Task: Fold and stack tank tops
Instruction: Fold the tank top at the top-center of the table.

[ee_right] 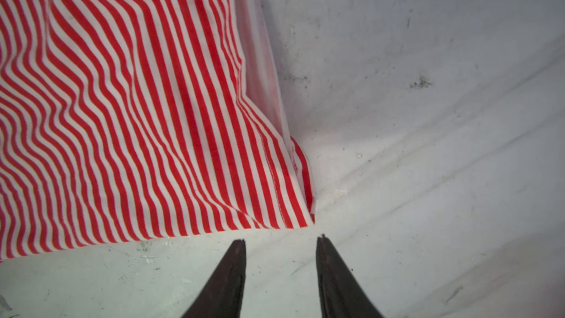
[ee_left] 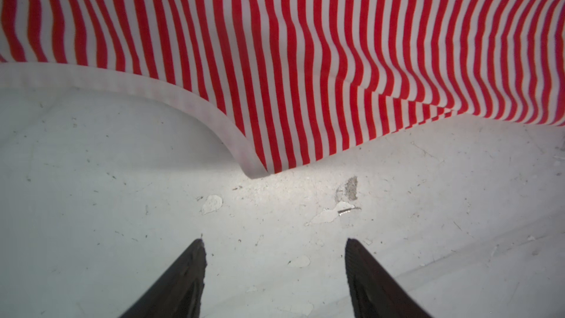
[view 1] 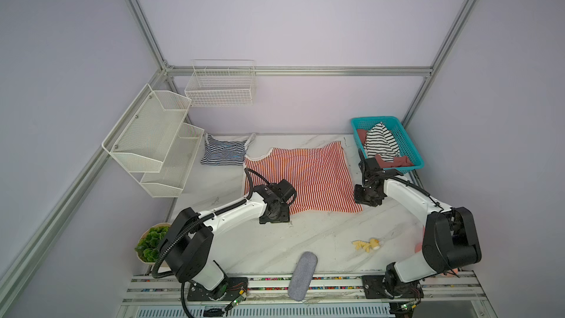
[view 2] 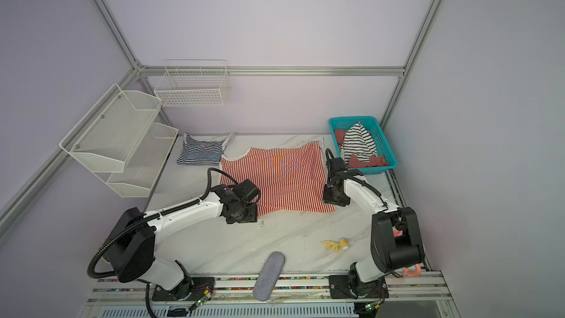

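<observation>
- red-n-white tank top (view 1: 305, 175) is spread out mid table (view 1: 275, 249), towards the back. pale trim edge is on the robot's left side, hem on its right. a few ripples in it, otherwise pretty flat.
- left gripper (ee_left: 273, 241) sits over bare table right by the near trimmed corner of that top. fingers (ee_left: 183, 279) are spread apart w/ nothing btwn them, and they're not touching the cloth.
- right gripper (ee_right: 281, 238), same deal at the near hem corner. fingers (ee_right: 333, 279) are parted and empty, tips just short of the fabric, no contact afaict.
- in the left wrist view a 2nd striped layer peeks out under the near edge, so it's doubled there.
- navy-n-white tank top (view 1: 224, 151) is folded up at the back left of the table, next to the lower tier of the white mesh shelf (view 1: 146, 136). it's just beside the red one's far corner, can't tell if they touch.
- teal basket (view 1: 374, 118) is back right, w/ a black-n-white striped garment (view 1: 380, 142) and some reddish-brown cloth (view 1: 397, 163) heaped in it.
- grey felt case (view 1: 302, 276) lies at the front edge, partly over the rail.
- small yellow toy (view 1: 367, 244) is front right on the table, potted plant (view 1: 151, 243) front left by the left arm, wire basket (view 1: 220, 87) up on the back wall.
</observation>
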You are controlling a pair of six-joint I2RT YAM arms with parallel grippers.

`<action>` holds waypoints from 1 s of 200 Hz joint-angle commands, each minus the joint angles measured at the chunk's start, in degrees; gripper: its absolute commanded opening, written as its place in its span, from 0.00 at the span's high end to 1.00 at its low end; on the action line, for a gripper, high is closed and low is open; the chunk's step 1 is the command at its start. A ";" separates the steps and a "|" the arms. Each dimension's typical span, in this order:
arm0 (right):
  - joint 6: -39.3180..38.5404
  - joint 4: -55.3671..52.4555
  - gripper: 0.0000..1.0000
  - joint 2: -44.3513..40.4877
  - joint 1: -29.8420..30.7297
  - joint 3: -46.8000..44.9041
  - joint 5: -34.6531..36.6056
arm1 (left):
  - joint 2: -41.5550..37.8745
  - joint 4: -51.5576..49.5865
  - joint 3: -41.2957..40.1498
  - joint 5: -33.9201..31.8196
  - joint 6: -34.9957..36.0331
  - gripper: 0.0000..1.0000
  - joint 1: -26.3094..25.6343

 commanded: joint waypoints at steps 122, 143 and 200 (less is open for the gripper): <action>-1.08 0.11 0.59 5.95 -1.31 -2.78 1.79 | 5.71 4.29 -0.92 -2.37 -4.45 0.30 4.09; -1.18 0.56 0.59 6.83 -1.30 -2.93 1.92 | 7.16 4.43 -0.41 -1.94 -4.44 0.30 4.22; -1.23 1.27 0.59 7.81 -1.56 -3.18 2.57 | 9.94 6.45 -1.69 -1.15 -5.13 0.34 4.40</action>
